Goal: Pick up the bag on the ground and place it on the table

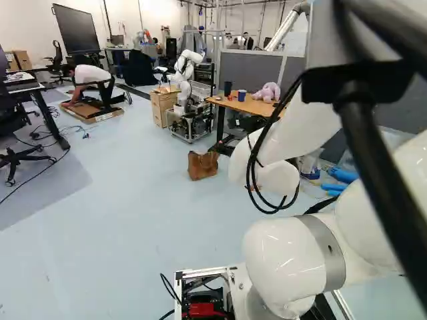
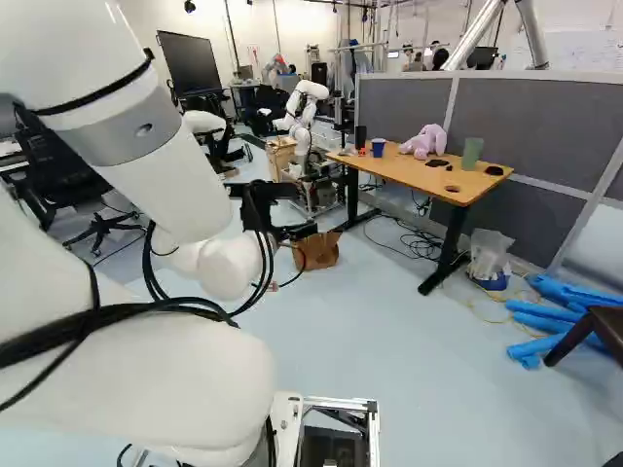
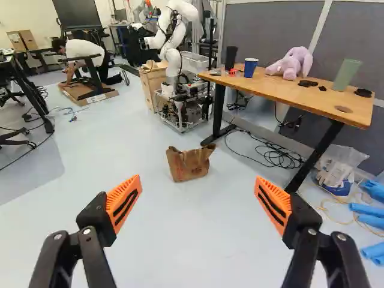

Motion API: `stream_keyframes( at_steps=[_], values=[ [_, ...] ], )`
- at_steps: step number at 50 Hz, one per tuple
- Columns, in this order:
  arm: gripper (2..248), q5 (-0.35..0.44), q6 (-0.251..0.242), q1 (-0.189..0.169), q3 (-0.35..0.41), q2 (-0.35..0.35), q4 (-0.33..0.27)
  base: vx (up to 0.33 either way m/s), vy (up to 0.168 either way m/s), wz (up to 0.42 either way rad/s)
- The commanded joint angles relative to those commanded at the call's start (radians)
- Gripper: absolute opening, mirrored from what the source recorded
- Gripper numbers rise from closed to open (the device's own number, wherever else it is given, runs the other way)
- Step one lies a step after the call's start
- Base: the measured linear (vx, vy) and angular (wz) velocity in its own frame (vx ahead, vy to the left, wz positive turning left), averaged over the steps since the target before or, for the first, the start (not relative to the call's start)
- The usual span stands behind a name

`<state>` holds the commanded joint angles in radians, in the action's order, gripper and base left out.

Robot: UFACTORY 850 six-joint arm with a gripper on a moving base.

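Observation:
In the right base view my gripper [image 2: 294, 233] shows as black parts just above the bag in the picture, partly behind the arm. Seen from the wrist, the gripper [image 3: 198, 181] is wide open, with nothing between its orange pads. The brown paper bag [image 3: 189, 165] stands on the floor, well ahead of the fingers and touching neither; its top is crumpled. The left base view also shows the bag [image 1: 203, 165], left of the arm. Beyond and beside it is the wooden table [image 3: 273, 90] with dark legs.
On the table are a blue cup [image 3: 250, 67], a dark cup, a pink plush toy [image 3: 291, 63] and a green cup [image 3: 346, 75]. Another robot [image 3: 174, 36] stands behind the bag. Cables [image 3: 276, 153] lie under the table. A plastic bag [image 3: 337, 171] and blue tubes are beside it.

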<state>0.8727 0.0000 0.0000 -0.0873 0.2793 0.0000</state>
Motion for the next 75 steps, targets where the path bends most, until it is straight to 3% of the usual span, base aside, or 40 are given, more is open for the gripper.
stream_keyframes(
  at_steps=[75],
  values=[
    [247, 0.0, 0.0, 0.0, 0.0, 0.0, 0.0, 0.11, 0.003, 0.004]
  ],
)
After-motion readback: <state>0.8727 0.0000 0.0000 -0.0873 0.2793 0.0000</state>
